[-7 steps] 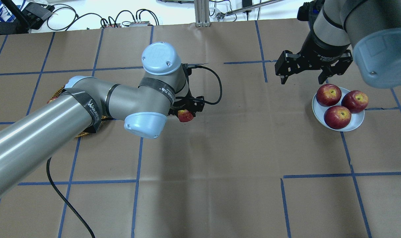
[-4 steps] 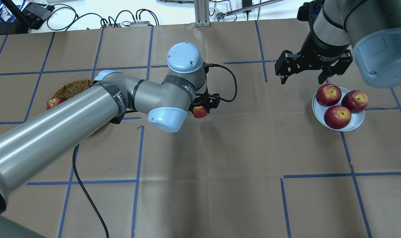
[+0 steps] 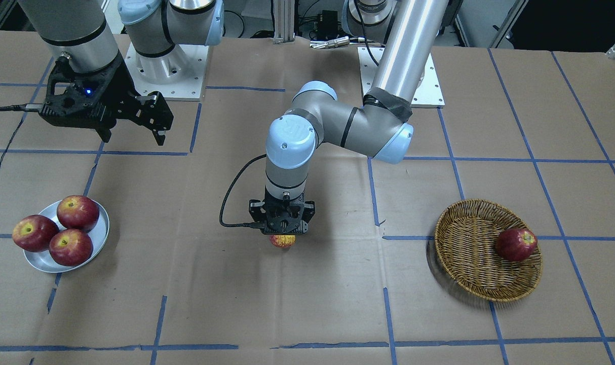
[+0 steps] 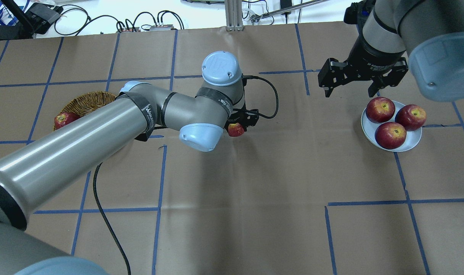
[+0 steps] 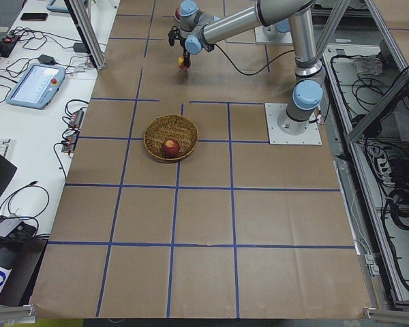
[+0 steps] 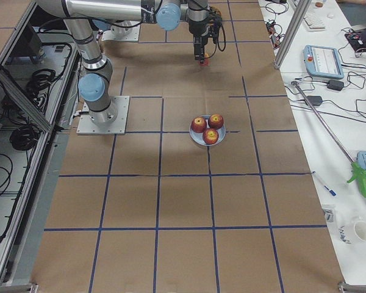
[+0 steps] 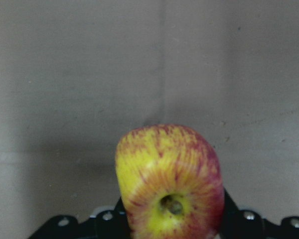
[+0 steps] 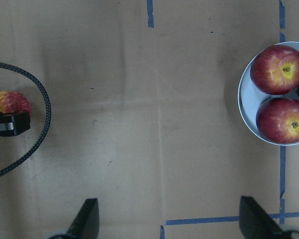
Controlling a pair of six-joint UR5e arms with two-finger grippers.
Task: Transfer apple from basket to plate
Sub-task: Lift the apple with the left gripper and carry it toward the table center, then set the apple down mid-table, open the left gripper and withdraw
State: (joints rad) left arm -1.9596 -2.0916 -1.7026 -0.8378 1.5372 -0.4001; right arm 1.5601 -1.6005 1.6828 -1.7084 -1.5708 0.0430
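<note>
While our left gripper hangs over mid-table, we note its black fingers closed on the apple, pinching it at the sides. The skin is red streaked with yellow, and the hollow is yellow. The apple sits over bare paper between the basket and the plate, well apart from both. A black cable loops off the wrist.

Our right gripper is spread wide and carries nothing; it hovers near the plate, toward the table's far side.

The table is covered in creased brown paper, gridded with blue tape. The basket is round, shallow, tan wicker, with one dark red apple against its wall. The plate is smooth and pale blue-white and bears three dark red apples, packed touching, nearly filling it.

Beyond the paper: a white bench with tangled cables, an aluminium post, and a handheld screen alongside.
</note>
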